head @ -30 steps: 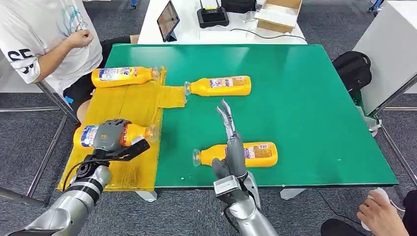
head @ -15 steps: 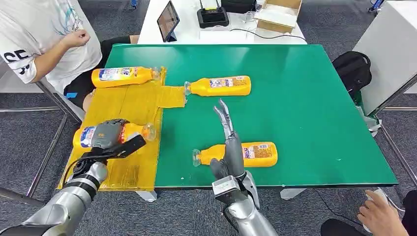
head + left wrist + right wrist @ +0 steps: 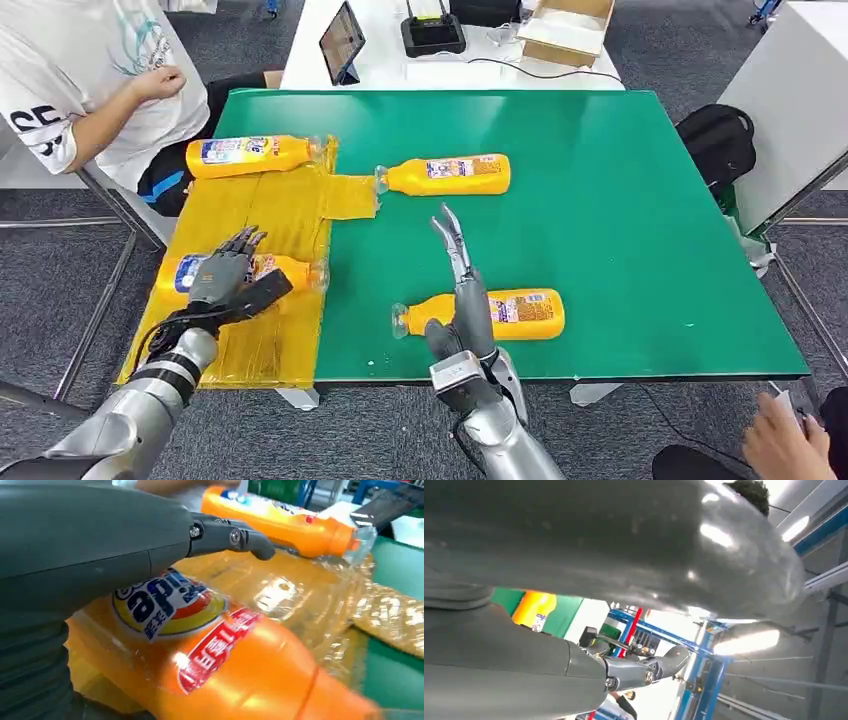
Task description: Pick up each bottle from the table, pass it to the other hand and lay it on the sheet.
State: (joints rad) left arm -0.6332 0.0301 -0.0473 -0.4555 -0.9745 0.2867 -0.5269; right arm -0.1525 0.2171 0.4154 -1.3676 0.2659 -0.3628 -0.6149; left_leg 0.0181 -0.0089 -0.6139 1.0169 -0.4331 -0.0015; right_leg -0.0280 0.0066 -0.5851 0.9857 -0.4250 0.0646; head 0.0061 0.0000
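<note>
Several orange bottles lie on their sides. One bottle (image 3: 288,272) (image 3: 220,665) rests on the yellow sheet (image 3: 255,215) near its front, with my left hand (image 3: 228,280) just above it, fingers spread and off it. A second bottle (image 3: 250,155) (image 3: 280,520) lies at the sheet's far edge. A third bottle (image 3: 445,175) lies on the green table (image 3: 620,200) beside the sheet. A fourth bottle (image 3: 520,312) lies near the front edge, partly behind my right hand (image 3: 462,290), which stands upright with straight fingers, holding nothing.
A person in a white shirt (image 3: 80,80) sits at the table's far left. Another person's hand (image 3: 785,440) is at the lower right. A white table (image 3: 450,50) behind carries a tablet, a box and a device. A black bag (image 3: 718,140) sits right of the table.
My left hand let go of the bottle on the sheet, its fingers spreading. My right hand shifted slightly left.
</note>
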